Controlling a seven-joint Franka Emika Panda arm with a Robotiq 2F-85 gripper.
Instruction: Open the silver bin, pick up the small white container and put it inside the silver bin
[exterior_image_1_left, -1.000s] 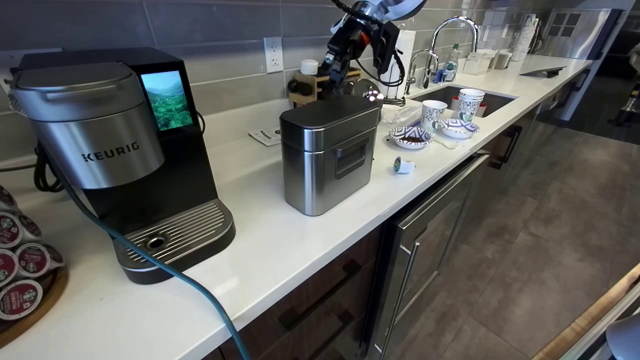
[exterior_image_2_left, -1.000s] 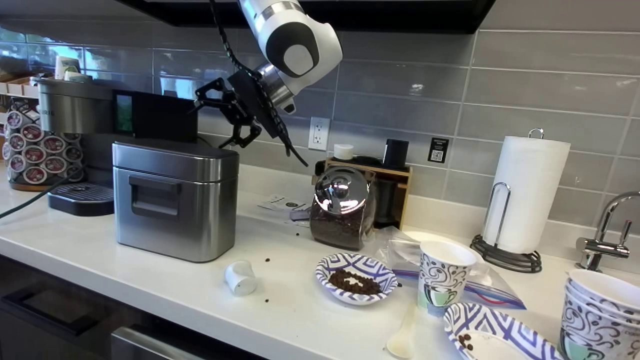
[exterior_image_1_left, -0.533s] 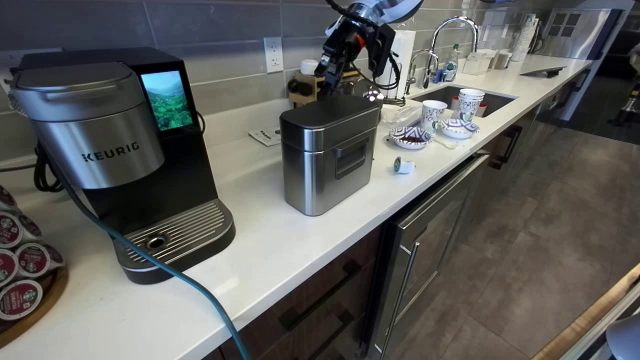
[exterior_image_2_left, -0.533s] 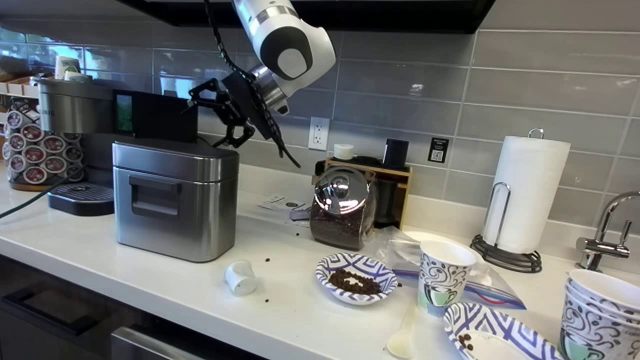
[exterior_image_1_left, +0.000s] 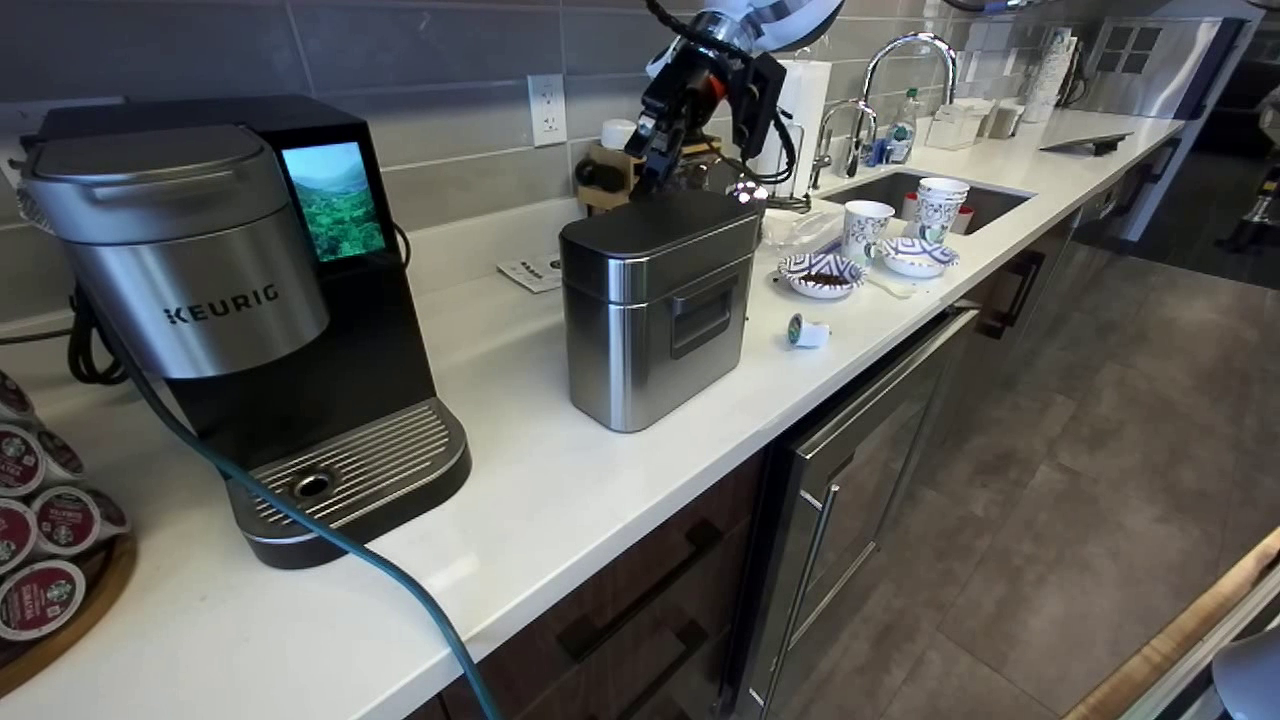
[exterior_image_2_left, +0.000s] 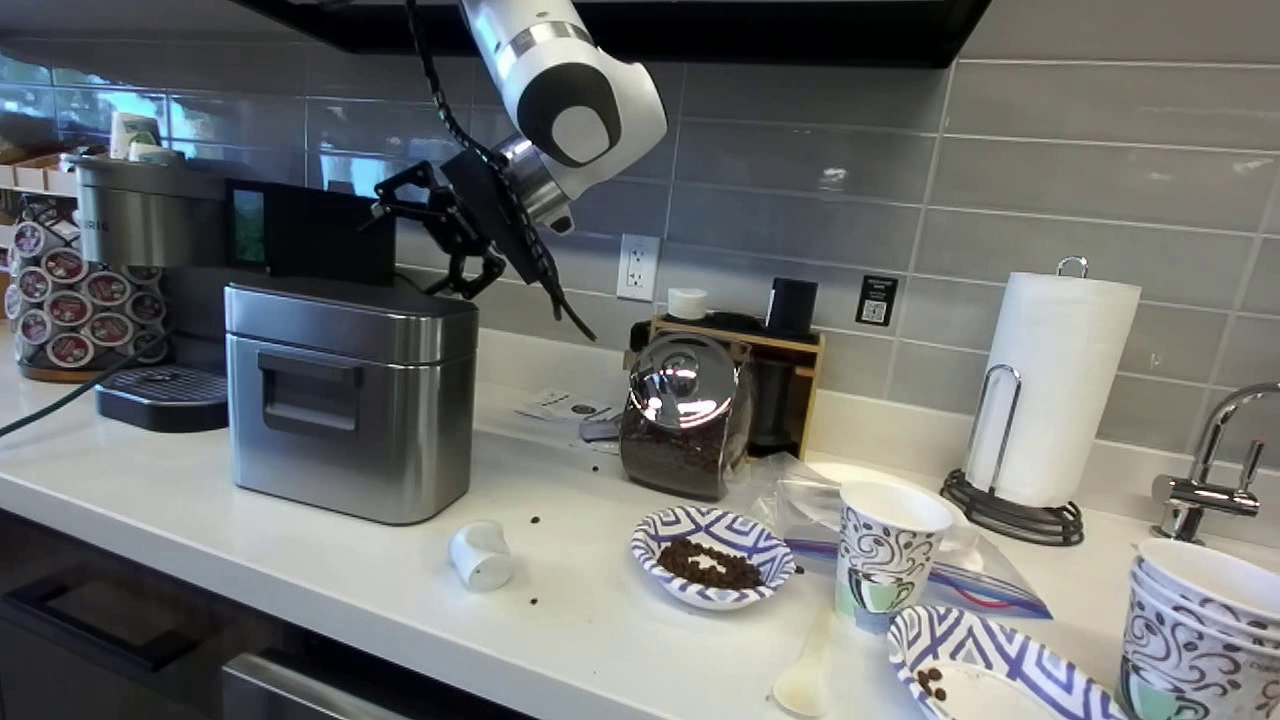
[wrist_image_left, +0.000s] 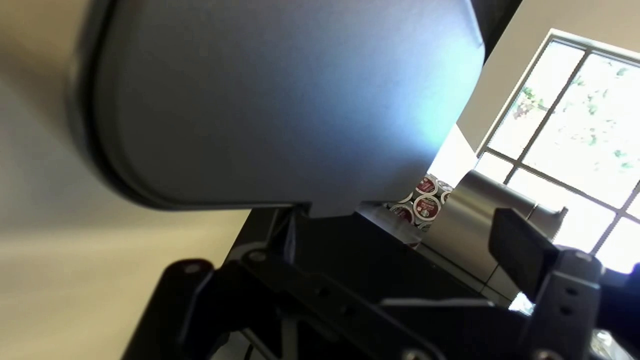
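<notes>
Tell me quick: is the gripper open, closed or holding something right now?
Gripper: open, its fingers spread apart, holding nothing.

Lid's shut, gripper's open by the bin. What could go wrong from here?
1. The open gripper is by the back of the silver bin, whose lid is shut; pushing there might shove the bin rather than open it.
2. In the wrist view the Keurig coffee machine shows beyond the gripper; overreaching might bump it.
3. The white coffee pod lies on its side toward the counter's front edge; a nudge could roll it off.
</notes>
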